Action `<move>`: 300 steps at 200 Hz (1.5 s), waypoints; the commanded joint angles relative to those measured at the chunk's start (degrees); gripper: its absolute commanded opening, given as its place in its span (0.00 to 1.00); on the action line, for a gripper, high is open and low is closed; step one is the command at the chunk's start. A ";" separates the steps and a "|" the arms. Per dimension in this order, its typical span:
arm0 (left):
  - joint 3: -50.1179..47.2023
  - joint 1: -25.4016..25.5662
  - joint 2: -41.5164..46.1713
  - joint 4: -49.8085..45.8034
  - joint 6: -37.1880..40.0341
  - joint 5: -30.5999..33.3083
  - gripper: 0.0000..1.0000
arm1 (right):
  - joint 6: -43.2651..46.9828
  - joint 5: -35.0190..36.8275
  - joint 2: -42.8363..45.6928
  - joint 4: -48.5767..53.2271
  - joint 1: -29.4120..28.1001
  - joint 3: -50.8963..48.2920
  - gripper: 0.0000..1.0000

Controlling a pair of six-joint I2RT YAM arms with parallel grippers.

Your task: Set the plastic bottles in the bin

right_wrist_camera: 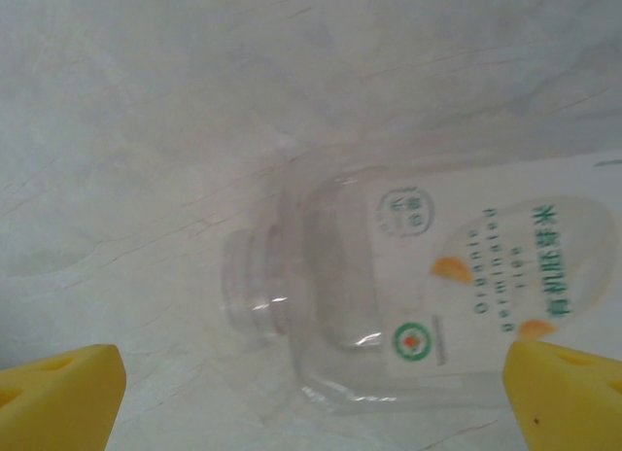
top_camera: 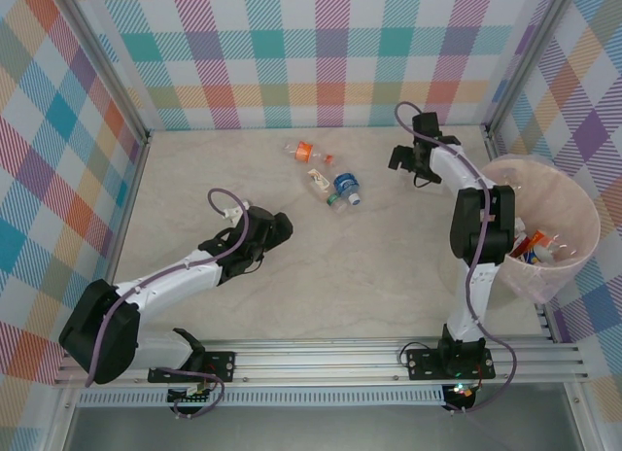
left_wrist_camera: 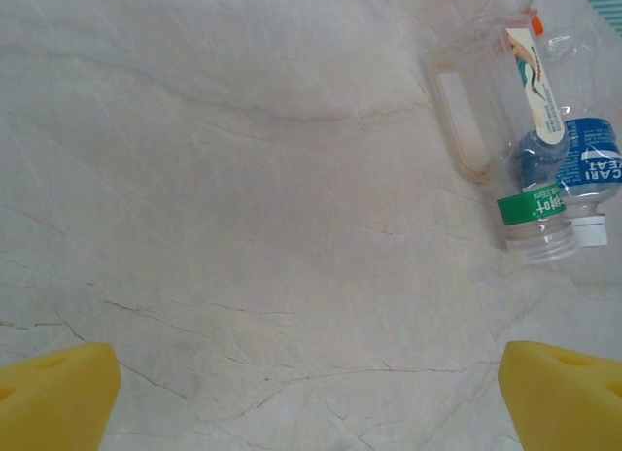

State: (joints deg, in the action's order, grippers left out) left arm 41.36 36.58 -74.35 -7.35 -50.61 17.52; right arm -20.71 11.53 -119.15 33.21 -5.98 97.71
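Two claws, both released wide, nothing between the pads. Far left: the left gripper (top_camera: 282, 225), on a low-stretched arm. Hovers over bare table (top_camera: 194, 179), aimed toward mid-table. From its wrist camera, yellow pads (left_wrist_camera: 53, 398) in the bottom corners, marble between them, and up at the right a cluster of plastic bottles (left_wrist_camera: 530, 130): a capless clear bottle with a cream label (left_wrist_camera: 476, 111) and a green band, and a blue-labelled bottle (left_wrist_camera: 591, 169) with a white cap, touching or overlapping. Seen from above, same cluster at mid-table, with an orange-capped bottle (top_camera: 306, 152) lying just behind it. Further right, near the back wall: the right gripper (top_camera: 413, 164). Hangs over a capless clear bottle with a white label (right_wrist_camera: 428, 286) printed with orange fruit. Lies flat on the marble, beyond the spread yellow fingertips (right_wrist_camera: 569, 398), untouched. Far right: the bin (top_camera: 554, 193), standing at the table's right edge. Holds several more bottles (top_camera: 537, 247), red and orange showing inside the rim.
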 commanded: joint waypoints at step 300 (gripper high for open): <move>0.24 -0.50 -0.60 0.32 0.52 -1.26 1.00 | -3.94 -14.16 1.66 5.60 -12.34 -2.59 1.00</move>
State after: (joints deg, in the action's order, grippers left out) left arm 41.39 36.58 -76.20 -7.33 -51.18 16.29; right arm -23.57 -3.79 -116.79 37.60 -17.41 96.51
